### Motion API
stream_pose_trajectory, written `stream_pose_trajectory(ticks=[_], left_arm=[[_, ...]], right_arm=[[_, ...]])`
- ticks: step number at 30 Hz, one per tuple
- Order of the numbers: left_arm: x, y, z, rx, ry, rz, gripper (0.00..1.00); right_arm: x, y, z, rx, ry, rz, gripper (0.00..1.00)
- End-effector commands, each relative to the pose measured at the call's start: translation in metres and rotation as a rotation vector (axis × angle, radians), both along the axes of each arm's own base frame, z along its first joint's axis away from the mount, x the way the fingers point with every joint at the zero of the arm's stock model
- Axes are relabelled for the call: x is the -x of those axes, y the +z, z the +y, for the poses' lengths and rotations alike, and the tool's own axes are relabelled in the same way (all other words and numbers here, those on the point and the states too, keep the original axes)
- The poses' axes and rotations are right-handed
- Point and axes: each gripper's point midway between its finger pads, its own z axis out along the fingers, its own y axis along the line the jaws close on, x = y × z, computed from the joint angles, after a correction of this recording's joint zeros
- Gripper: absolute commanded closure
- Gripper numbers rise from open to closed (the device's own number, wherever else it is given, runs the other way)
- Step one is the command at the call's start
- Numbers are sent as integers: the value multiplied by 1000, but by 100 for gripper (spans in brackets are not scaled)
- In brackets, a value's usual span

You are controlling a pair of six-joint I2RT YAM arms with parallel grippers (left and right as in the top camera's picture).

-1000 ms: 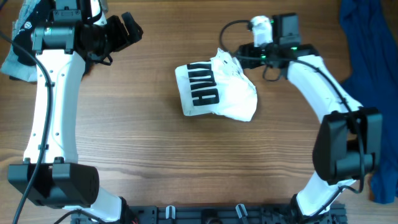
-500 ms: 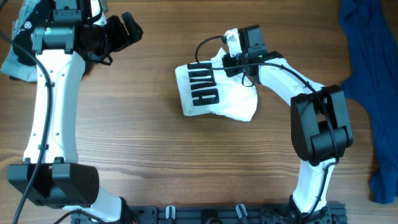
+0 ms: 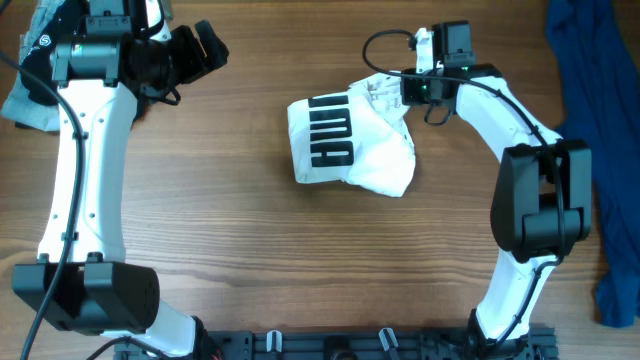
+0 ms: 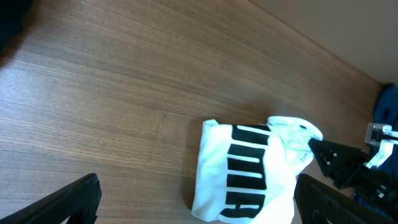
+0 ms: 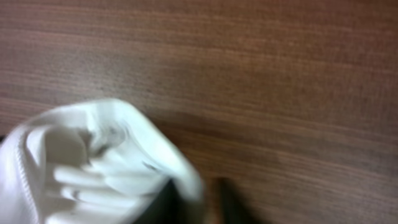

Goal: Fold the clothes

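The white T-shirt (image 3: 350,150) with black block lettering lies bunched and partly folded at the middle of the wooden table. It also shows in the left wrist view (image 4: 249,174) and, blurred, in the right wrist view (image 5: 93,162). My right gripper (image 3: 403,90) is at the shirt's upper right corner, partly open and letting go of a gathered bit of the white cloth (image 5: 193,205). My left gripper (image 3: 210,45) is open and empty, held high over the table's back left, well away from the shirt (image 4: 199,193).
A dark blue garment (image 3: 590,100) lies along the right edge of the table and shows at the right edge of the left wrist view (image 4: 387,102). A pale grey-blue garment (image 3: 20,100) lies at the far left behind the left arm.
My right gripper swung left over the shirt's top, then back right, pulling the shirt's upper right corner with it. The left arm has not moved.
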Motion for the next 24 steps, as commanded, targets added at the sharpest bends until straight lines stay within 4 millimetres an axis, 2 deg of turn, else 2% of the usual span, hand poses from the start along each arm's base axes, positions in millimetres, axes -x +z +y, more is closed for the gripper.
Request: stream_pose_trajectory(ticks=[1, 2, 3, 6, 8, 9, 11, 13, 15, 17, 18, 20, 21, 24], left_arm=[[3, -9, 0, -31, -40, 23, 0], [4, -11, -3, -43, -66, 25, 0], [8, -13, -8, -55, -100, 34, 0], [18, -25, -38, -82, -215, 59, 0], [25, -38, -61, -85, -274, 90, 1], [32, -52, -79, -89, -320, 127, 3], [42, -77, -99, -102, -390, 185, 7], [54, -108, -121, -114, -451, 257, 9], [65, -139, -143, -129, -513, 317, 16], [71, -160, -162, -141, -561, 342, 26], [71, -170, -173, -146, -584, 346, 37], [70, -190, -193, -152, -624, 339, 66], [70, -202, -203, -156, -643, 338, 72], [71, -235, -216, -193, -671, 357, 72]], right_arm=[[2, 4, 10, -67, 24, 23, 13], [2, 14, 10, -86, 29, 14, 11], [1, 35, 9, -120, 33, -9, 10], [-3, 97, -20, -166, -50, -101, 7], [-2, 126, -38, -166, -83, -159, 5], [1, 139, -50, -163, -101, -182, 1], [4, 146, -65, -159, -130, -188, 0], [8, 143, -77, -156, -155, -168, 1], [11, 138, -80, -154, -161, -148, 1], [11, 136, -80, -155, -162, -142, 1], [11, 136, -80, -155, -162, -142, 0], [11, 136, -80, -156, -163, -142, 1], [12, 136, -80, -156, -163, -139, 0], [15, 133, -79, -155, -164, -123, 1]])
